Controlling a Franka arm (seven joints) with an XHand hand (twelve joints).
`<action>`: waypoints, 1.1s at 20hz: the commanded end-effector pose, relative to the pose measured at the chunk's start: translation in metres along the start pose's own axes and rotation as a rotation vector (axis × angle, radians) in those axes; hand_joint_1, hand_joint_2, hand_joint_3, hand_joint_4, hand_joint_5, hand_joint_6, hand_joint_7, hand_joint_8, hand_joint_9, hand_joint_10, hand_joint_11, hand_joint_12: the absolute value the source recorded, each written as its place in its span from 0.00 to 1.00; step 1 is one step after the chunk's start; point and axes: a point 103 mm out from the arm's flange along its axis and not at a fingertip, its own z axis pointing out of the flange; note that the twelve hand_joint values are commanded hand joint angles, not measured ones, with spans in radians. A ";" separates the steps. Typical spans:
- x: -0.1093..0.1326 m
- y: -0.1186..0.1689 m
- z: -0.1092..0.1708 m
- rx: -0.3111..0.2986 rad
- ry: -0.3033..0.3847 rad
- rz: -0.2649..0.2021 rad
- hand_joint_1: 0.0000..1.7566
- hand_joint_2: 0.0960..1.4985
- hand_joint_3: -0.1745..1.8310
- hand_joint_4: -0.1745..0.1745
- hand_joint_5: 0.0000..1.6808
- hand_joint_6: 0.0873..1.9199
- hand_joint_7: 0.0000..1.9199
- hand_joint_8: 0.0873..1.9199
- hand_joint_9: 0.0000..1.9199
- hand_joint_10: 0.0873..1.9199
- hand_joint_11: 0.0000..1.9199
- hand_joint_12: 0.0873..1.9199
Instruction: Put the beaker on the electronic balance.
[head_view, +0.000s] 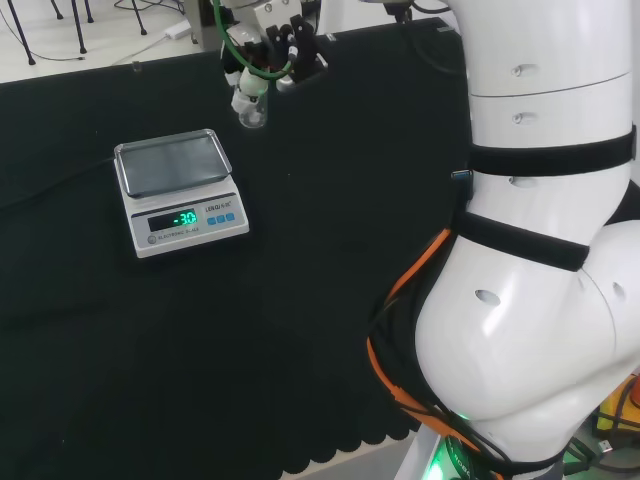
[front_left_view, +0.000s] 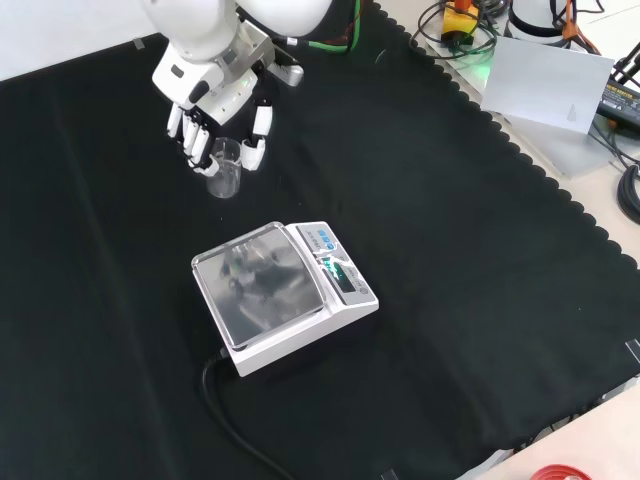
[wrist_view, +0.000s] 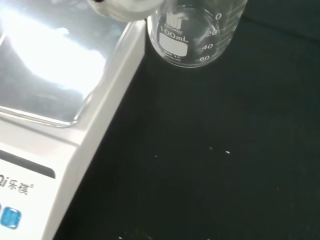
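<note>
A small clear glass beaker sits between the curled fingers and thumb of the black and white hand, which is shut on it. In the head view the hand and the beaker are beyond the balance and to its right. The white electronic balance has a bare steel pan. In the front view the balance lies nearer the camera than the beaker. In the wrist view the beaker hangs just beside the balance's pan. Its base is clear of the cloth.
A black cable runs from the balance toward the cloth's near edge in the front view. The arm's white links stand at the head view's right. A grey box and cables lie beyond the cloth's scalloped edge.
</note>
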 end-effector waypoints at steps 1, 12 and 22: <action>0.025 0.013 0.000 0.018 -0.003 -0.063 0.58 0.80 0.10 0.44 0.46 0.67 0.38 0.34 0.51 0.31 0.34 0.63; 0.065 0.025 -0.004 0.025 -0.048 -0.148 0.58 0.80 0.09 0.43 0.46 0.67 0.38 0.35 0.51 0.31 0.34 0.63; 0.099 0.048 0.006 0.090 -0.107 -0.215 0.58 0.80 0.09 0.43 0.46 0.67 0.38 0.35 0.51 0.31 0.34 0.62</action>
